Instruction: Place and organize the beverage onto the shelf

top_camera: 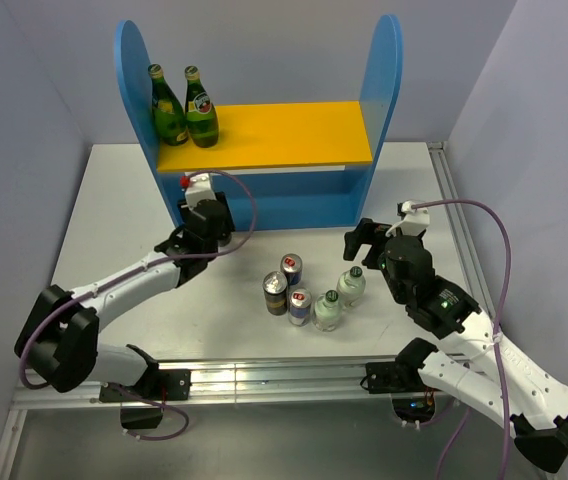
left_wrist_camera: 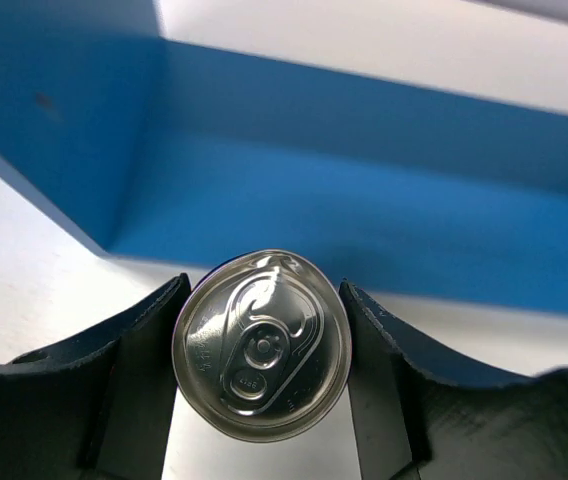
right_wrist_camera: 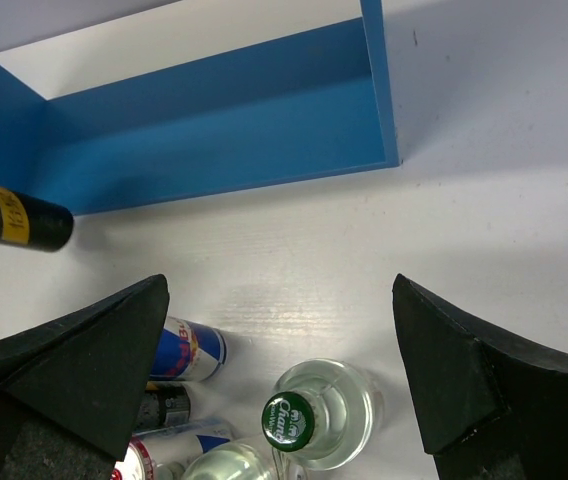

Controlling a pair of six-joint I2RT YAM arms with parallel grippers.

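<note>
A white table between pale grey walls carries the whole job. The black can stands upright at the left end of the shelf, just in front of its lower level, pinched at the sides by the left gripper. The fingers press on opposite sides of the body below the rim, which keeps the can vertical, so it can probably slide straight in under the yellow board. From above, only its silver lid and pull tab show. The right wrist view catches its side: black with a yellow-gold band. The blue floor and back of the lower level lie close ahead of it and look bare in the part that shows. Two green bottles already stand together at the left end of the yellow board, so like seems to go with like. The rest wait in a tight cluster on the table in front of the shelf: the other black can, two blue cans and two clear bottles with green caps. The right gripper hangs spread wide and empty just beside that cluster, above a bottle, likely placed for the next pick.
</note>
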